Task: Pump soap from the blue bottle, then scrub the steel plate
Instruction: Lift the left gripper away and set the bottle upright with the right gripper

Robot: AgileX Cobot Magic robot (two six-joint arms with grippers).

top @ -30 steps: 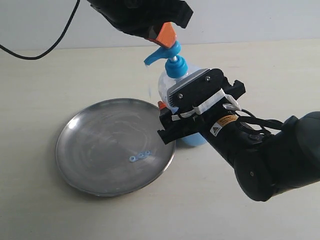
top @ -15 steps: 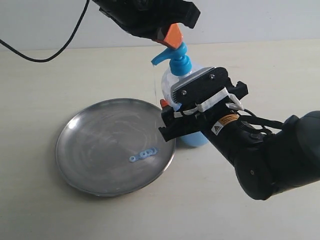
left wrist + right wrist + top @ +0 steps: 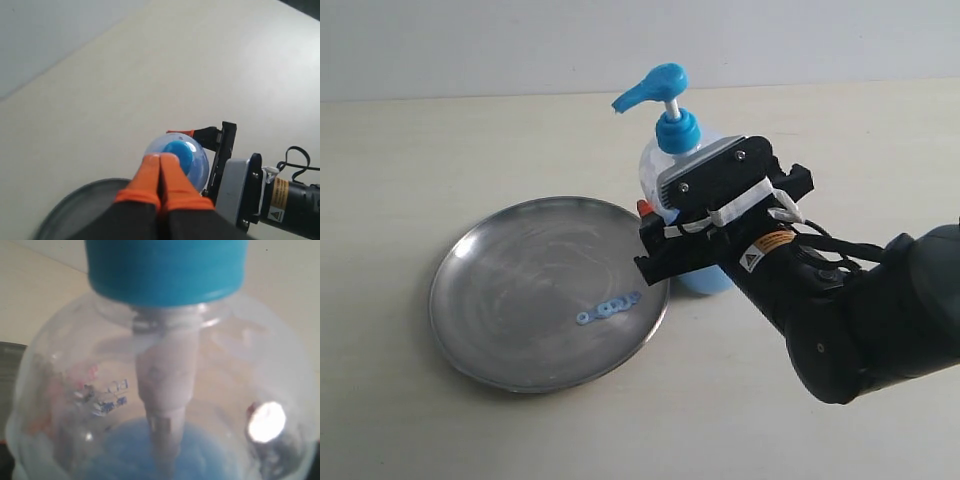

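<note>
Blue bottle point(image 3: 656, 168): stands tilted to the left on the pale worktop point(image 3: 440, 140), just right of the steel plate, its base close against the plate's right rim; whether they touch cannot be told.
Pump head point(image 3: 650, 86): raised, with a white stem showing between it and the blue collar point(image 3: 677, 131); the spout points left, toward the plate's side. Nothing touches it in the exterior view.
Soap point(image 3: 607, 308): a small pale blue squiggle lies on the plate, right of its centre and near the rim by the bottle. More light blue liquid sits in the lower part of the bottle; the right wrist view shows the dip tube point(image 3: 164, 390) running down into it.
Steel plate point(image 3: 490, 300): lies flat on the worktop, left of the bottle, with a streaky sheen across its face.
Right gripper point(image 3: 680, 225): reaches in from the near right and is clamped on the bottle's body below the collar, with fingers on either side. One orange pad point(image 3: 643, 207) shows at the bottle's left side.
Left gripper point(image 3: 160, 167): outside the exterior view. Its wrist view shows the two orange fingertips pressed together with nothing between them, looking down at a slant on the pump head and bottle below.
</note>
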